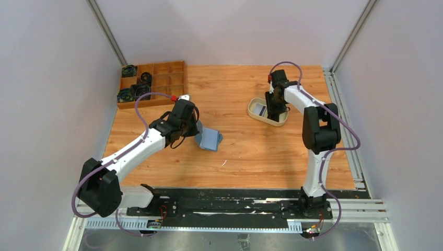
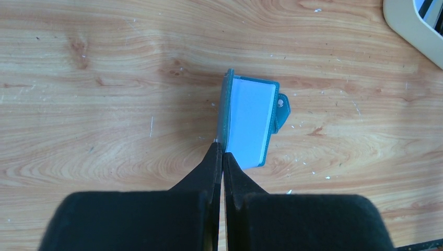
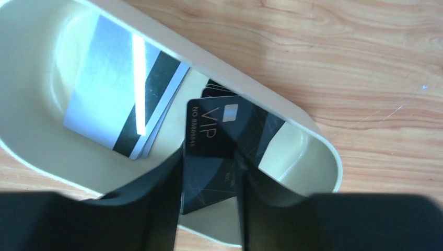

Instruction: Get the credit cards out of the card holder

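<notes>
Teal-blue card holder (image 2: 248, 123): soft, small and rectangular, with a pale blue-grey inner face turned up to the left wrist camera, a teal rim around it, and a small snap tab (image 2: 282, 110) jutting from its far side.
Holder's place: left of the table's middle, on the wooden table (image 1: 251, 151), with bare boards on every side of it.
Left gripper (image 2: 222, 151): fingers pressed together, pinching the holder's thin near-left edge.
Right gripper (image 3: 209, 162): poised over the cream oval tray (image 3: 235, 68), fingers partly apart, a black card (image 3: 211, 146) marked VIP lying face up beneath them.
Tray contents: silver cards with a dark stripe (image 3: 109, 89) lay flat at one end, and the black card lay inside the rim.
Tray's place: right of centre and farther back, well apart from the holder.
Edges: a wooden compartment box (image 1: 167, 78) sat in the far left corner, just beyond the left gripper; grey walls closed in both sides and the back.
Open room: a wide strip of bare wood ran between holder and tray and along the near side.
</notes>
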Controlling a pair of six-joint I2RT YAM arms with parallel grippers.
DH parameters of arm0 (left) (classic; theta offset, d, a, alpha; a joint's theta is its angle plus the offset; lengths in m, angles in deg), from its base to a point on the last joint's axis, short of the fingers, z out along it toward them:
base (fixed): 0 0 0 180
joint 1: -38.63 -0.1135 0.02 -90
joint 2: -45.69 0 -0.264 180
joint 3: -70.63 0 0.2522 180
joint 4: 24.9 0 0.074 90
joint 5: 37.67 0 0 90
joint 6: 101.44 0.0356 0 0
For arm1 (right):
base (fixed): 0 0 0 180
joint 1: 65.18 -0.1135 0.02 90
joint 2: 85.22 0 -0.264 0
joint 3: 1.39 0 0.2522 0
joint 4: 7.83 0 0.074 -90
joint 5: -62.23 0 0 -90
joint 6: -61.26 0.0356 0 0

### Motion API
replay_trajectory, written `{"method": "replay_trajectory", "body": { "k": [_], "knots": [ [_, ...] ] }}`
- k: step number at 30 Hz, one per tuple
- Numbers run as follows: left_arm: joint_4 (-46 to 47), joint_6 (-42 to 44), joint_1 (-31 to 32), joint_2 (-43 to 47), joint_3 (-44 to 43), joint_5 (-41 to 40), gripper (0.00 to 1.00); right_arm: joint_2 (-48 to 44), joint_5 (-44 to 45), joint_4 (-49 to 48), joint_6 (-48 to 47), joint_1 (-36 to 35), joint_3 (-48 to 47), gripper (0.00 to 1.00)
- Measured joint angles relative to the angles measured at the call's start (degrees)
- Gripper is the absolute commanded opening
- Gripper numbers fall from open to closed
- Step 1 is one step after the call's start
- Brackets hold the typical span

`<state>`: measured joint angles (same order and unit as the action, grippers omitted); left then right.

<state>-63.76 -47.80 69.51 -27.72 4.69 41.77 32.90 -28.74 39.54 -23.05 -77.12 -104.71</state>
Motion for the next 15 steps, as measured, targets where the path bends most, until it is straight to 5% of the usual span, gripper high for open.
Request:
{"method": "replay_trajectory", "body": {
  "k": [5, 7, 11, 15],
  "knots": [
    [-0.4, 0.0, 0.0, 0.0, 0.0, 0.0, 0.0, -0.7, 0.3, 1.1, 0.5, 0.0, -0.8, 0.07],
    [-0.5, 0.0, 0.0, 0.0, 0.0, 0.0, 0.0, -1.1, 0.4, 1.1, 0.7, -0.1, -0.8, 0.04],
    [-0.7, 0.0, 0.0, 0.0, 0.0, 0.0, 0.0, -2.3, 0.6, 1.6, 1.0, -0.1, -0.8, 0.06],
    [-0.7, 0.0, 0.0, 0.0, 0.0, 0.0, 0.0, -2.2, 1.2, 2.2, 1.9, -0.1, -0.9, 0.31]
  ]
}}
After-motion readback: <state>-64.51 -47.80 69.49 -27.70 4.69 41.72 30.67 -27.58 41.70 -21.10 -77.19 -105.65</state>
